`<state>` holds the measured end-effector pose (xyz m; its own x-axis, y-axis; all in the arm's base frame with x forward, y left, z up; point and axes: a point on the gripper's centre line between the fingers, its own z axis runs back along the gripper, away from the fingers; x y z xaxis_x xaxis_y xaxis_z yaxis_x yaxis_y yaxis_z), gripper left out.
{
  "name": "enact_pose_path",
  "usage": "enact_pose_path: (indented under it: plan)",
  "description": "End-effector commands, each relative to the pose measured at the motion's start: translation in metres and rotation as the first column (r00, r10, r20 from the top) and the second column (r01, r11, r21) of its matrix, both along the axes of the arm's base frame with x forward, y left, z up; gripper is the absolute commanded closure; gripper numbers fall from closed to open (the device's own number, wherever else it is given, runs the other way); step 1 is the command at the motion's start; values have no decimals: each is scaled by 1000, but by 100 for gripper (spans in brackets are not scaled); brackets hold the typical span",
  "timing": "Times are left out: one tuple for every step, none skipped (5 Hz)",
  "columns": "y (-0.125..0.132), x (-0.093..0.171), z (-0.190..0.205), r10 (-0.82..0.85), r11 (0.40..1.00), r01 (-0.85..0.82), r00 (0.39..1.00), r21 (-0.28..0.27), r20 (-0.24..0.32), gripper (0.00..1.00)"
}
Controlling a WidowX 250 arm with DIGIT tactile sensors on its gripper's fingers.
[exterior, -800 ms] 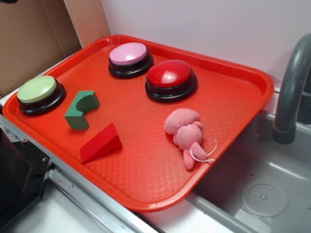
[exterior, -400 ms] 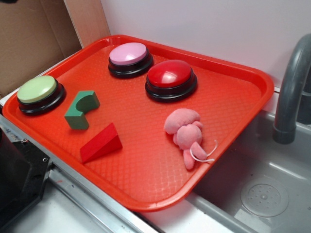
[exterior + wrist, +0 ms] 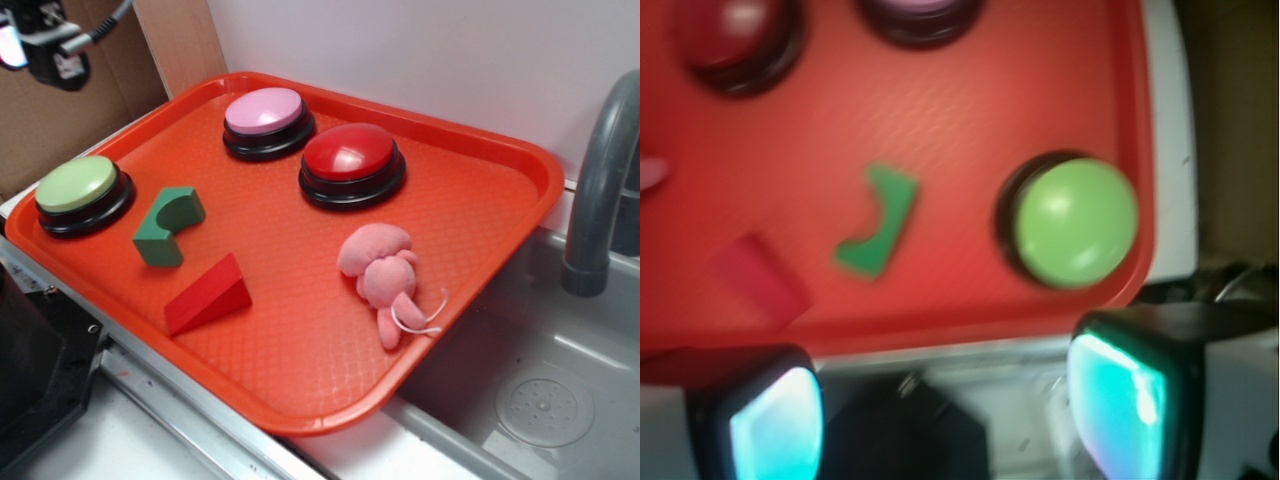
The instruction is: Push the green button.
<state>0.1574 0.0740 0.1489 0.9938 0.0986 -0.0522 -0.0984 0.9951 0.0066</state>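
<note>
A: Where's the green button (image 3: 1077, 222)?

B: At nine o'clock on the tray (image 3: 480, 215), untouched. The gripper (image 3: 950, 415) hangs high, fingers spread wide, holding nothing.

A: Risk?

B: Descending off-centre, I'd guess: clipping the green block (image 3: 167, 227) at the button's four o'clock.

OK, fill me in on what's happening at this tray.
A WidowX arm is set to press the green button at the left corner of the red tray. Its tool hangs high above that corner, fingers spread apart and empty, touching nothing. The button is not yet pressed. The green notched block, red wedge, pink button, red button and pink plush toy sit untouched.
</note>
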Motion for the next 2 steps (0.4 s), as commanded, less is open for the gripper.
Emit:
enact_pose_path:
  plan:
    - [45,13,-62,-91,992,92,996,81,-16,0]
    - [55,8,-84,-110,989,111,994,102,-15,0]
